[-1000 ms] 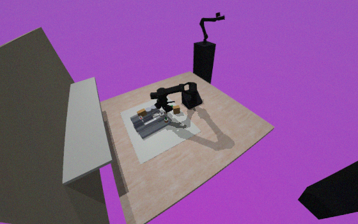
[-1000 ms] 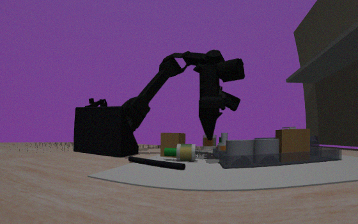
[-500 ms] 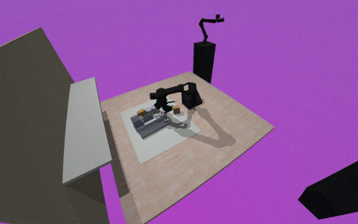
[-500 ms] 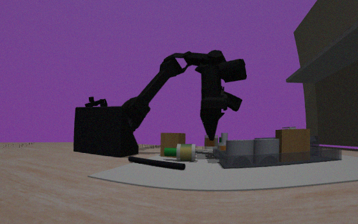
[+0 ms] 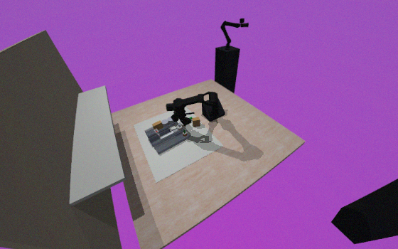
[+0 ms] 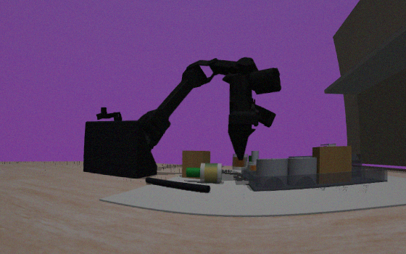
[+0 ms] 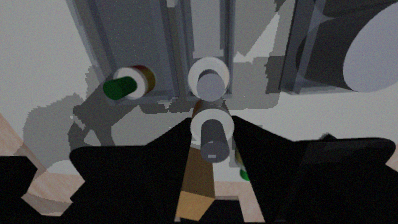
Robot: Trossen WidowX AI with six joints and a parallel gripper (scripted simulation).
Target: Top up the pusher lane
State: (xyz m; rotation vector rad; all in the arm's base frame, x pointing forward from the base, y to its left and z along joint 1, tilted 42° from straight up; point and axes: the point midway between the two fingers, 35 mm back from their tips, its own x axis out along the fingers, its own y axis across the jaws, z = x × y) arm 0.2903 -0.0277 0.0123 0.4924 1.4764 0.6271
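Observation:
My gripper (image 5: 185,123) (image 6: 240,159) (image 7: 211,120) is shut on a grey-capped jar with an orange-brown label (image 6: 239,162) (image 7: 214,142). It holds the jar upright, just outside the front end of the middle lane and slightly raised. A matching grey-capped jar (image 6: 253,168) (image 7: 209,80) stands at the front of that lane (image 7: 227,30), very close to the held one. Any gap between the two is hard to judge. The pusher plate behind the lane jar cannot be made out clearly. The front stop is largely hidden by the jars.
A green-capped jar (image 5: 185,133) (image 7: 137,82) stands in the wide neighbouring lane. Another green-capped jar (image 6: 211,173) lies on its side near a wooden block (image 5: 195,122) (image 6: 196,160) (image 7: 200,172) and a black rod (image 6: 177,184). Grey cylinders (image 6: 272,170) (image 7: 375,55) and a second block (image 6: 333,161) occupy the other side.

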